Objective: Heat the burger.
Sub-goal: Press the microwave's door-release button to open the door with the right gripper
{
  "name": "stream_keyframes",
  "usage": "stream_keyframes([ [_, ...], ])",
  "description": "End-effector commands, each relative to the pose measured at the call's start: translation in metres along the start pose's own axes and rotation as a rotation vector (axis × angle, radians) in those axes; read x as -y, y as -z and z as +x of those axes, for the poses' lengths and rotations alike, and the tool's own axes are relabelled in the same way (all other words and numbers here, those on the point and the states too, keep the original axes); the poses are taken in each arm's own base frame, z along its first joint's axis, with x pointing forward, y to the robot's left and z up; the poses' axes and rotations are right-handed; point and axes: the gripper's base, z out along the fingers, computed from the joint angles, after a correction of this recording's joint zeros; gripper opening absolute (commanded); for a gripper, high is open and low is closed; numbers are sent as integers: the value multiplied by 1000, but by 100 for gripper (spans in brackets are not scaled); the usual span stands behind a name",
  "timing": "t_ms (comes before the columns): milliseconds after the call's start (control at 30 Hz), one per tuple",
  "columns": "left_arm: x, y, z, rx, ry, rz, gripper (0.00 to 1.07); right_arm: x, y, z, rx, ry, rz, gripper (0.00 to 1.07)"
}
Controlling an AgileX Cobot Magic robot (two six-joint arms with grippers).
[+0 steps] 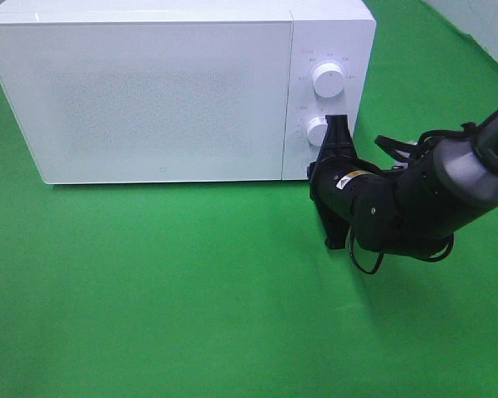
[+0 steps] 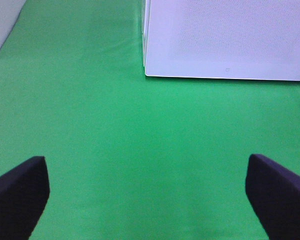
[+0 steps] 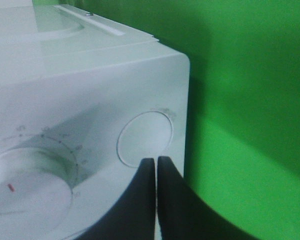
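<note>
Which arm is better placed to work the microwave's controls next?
Right. The right gripper, shut, sits at the control panel, tips by a round button. The left gripper hangs open over green cloth, away from it.

The right arm (image 1: pixel 432 186) comes in from the right side of the overhead view, black and thick, folded at the wrist with a cable (image 1: pixel 365 264) looping under it. The right gripper (image 1: pixel 339 124) points toward the far side, its two fingers (image 3: pixel 140 200) pressed together with only a thin seam between them. The left gripper (image 2: pixel 146 167) holds its dark fingers (image 2: pixel 17 197) spread wide apart.
</note>
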Motion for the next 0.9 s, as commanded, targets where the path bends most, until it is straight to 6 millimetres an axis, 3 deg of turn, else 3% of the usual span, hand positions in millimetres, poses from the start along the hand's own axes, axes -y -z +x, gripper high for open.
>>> stream_keyframes([
  [33, 0, 0, 0, 10, 3, 0, 100, -4, -4, -2, 2, -11, -2, 0],
  [467, 0, 0, 0, 10, 3, 0, 100, -15, -13, -7, 27, -47, -30, 0],
  [900, 0, 0, 0, 10, 3, 0, 100, -10, -23, -6, 38, -74, -39, 0],
])
